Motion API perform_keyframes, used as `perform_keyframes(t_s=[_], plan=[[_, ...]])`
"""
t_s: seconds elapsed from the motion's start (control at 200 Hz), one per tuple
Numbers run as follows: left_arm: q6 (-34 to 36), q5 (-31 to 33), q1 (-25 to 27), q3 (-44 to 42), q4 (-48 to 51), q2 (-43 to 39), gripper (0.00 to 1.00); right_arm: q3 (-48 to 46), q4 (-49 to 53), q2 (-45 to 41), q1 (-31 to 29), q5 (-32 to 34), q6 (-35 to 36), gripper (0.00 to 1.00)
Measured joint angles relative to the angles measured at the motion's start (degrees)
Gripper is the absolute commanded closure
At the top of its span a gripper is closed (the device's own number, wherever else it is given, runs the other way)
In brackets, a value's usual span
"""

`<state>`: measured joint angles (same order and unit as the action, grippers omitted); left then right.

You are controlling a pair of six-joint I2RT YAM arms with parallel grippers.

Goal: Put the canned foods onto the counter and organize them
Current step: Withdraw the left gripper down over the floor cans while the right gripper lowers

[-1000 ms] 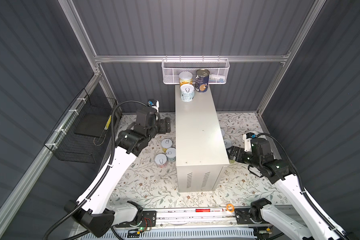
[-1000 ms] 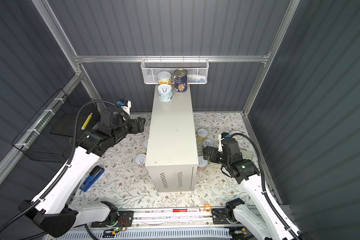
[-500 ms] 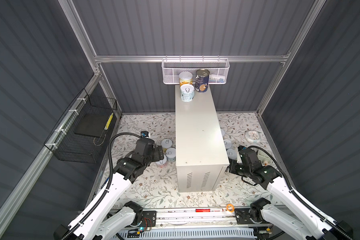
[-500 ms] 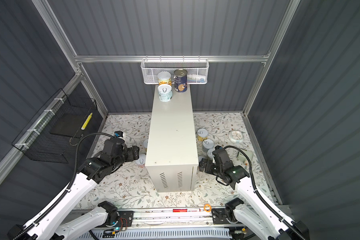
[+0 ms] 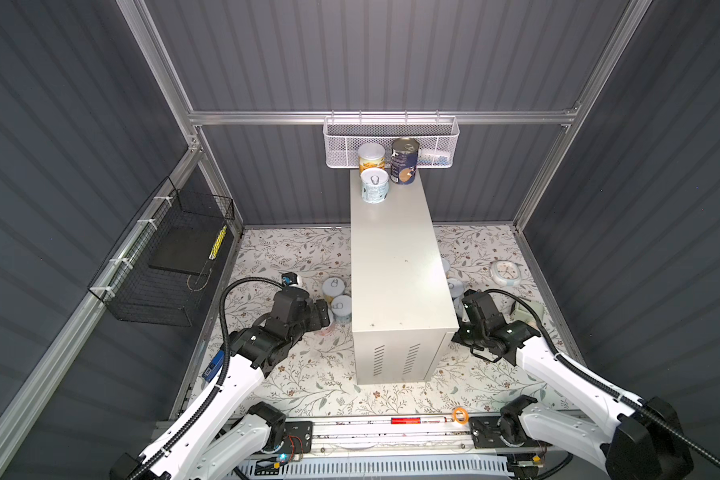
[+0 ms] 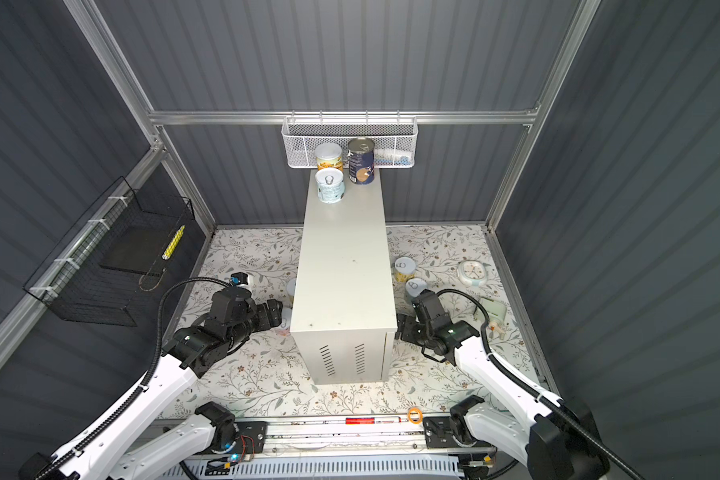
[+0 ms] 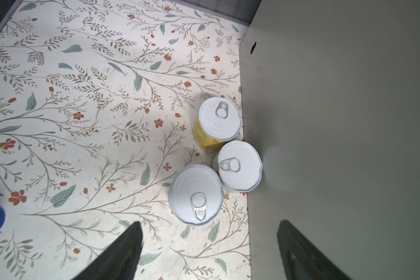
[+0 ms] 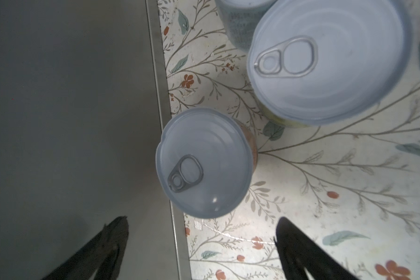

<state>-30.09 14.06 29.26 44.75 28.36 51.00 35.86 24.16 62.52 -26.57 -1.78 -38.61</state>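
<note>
Left fingers [image 7: 121, 254] spread wide, empty, in left wrist view; three floor cans [image 7: 195, 194] just ahead, beside worktop [image 7: 337, 121] wall. Right wrist: right fingers [image 8: 102, 247] wide apart, empty, one can [image 8: 204, 162] just ahead by worktop side. Both top views: three cans [image 5: 375, 185] on worktop's far end, others on floor [image 5: 300, 374] both sides. Early days, most left to lift.

Tall white metal box table [image 5: 395, 266] blocked crossing between sides. Three white-lidded cans [image 7: 238, 166] crowded its left wall; top stood free except three far-end cans [image 5: 374, 185].
</note>
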Motion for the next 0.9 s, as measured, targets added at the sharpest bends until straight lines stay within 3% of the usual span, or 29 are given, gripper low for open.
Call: perform_keyframes(t_s=[0.901], plan=[[-1.5,-3.5,0.0,-2.3,-5.9,3.0,0.12,2.7,-9.2,14.8,-0.9,4.7,-1.4,0.17]])
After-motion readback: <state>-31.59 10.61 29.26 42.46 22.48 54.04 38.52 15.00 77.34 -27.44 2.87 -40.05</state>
